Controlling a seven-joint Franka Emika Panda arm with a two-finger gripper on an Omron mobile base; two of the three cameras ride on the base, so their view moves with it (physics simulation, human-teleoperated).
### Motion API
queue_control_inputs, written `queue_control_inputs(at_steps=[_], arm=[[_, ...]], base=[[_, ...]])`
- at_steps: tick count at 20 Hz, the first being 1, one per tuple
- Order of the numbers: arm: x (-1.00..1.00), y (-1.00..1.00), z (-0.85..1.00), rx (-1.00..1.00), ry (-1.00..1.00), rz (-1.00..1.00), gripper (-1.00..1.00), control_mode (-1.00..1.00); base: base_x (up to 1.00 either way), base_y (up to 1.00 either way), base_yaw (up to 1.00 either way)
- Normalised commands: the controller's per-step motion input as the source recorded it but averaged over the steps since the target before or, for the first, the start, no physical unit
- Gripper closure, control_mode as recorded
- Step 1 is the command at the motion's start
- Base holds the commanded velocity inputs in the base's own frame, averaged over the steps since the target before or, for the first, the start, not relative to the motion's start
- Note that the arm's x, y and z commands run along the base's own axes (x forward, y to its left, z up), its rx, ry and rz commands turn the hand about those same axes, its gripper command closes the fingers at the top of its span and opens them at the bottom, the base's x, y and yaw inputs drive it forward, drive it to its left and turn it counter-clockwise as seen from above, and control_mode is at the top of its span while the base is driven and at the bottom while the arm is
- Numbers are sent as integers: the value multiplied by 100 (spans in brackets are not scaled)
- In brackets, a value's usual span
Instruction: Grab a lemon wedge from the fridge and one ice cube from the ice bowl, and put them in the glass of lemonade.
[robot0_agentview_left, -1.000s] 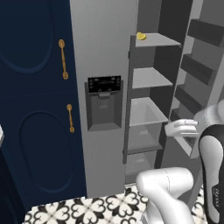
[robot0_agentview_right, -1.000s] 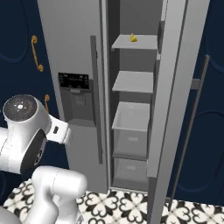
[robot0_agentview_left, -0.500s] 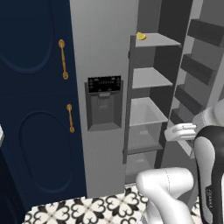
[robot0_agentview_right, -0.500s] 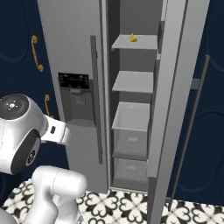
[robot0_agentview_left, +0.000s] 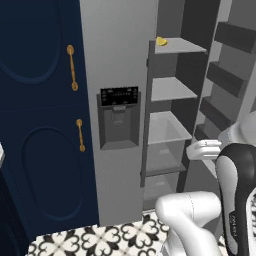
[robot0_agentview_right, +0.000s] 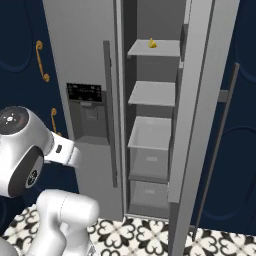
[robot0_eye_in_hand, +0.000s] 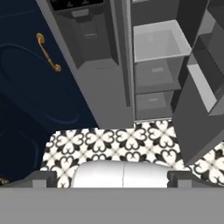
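The grey fridge (robot0_agentview_left: 115, 60) stands in front of me with its right door (robot0_agentview_right: 200, 100) swung open. The lemon wedge (robot0_agentview_left: 161, 41) is a tiny yellow slice on the top shelf, also seen as the lemon wedge (robot0_agentview_right: 152, 44) from the other side. In the hand view my gripper (robot0_eye_in_hand: 111, 177) is open, its two dark fingertips (robot0_eye_in_hand: 41, 178) far apart and nothing between them. It points down at the fridge (robot0_eye_in_hand: 100, 78) foot and the floor, well below the wedge's shelf. The ice bowl and the glass of lemonade are out of view.
Navy cabinets (robot0_agentview_left: 40, 100) with gold handles (robot0_agentview_left: 73, 67) flank the fridge on the left. The closed door carries a black dispenser recess (robot0_agentview_left: 119, 117). Below the top shelf are two more shelves and clear drawers (robot0_agentview_right: 150, 135). The open door's racks (robot0_agentview_left: 225, 75) jut out at right. Patterned tiles (robot0_eye_in_hand: 131, 140) cover the floor.
My arm's upper joints have shifted slightly in both base views. The fridge, its open door and the lemon wedge stay as they were.
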Motion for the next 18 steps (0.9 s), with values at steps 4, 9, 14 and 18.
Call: queue_control_inputs(at_steps=[4, 9, 14, 18], arm=[[0, 0, -17, 0, -4, -7, -100, -100], [0, 0, -4, 0, 0, -1, -100, -100], [0, 0, -7, 0, -2, 0, -100, -100], [0, 0, 0, 0, 0, 0, -100, 100]], base=[[0, 0, 0], [0, 0, 0], [0, 0, 0], [0, -5, -6]])
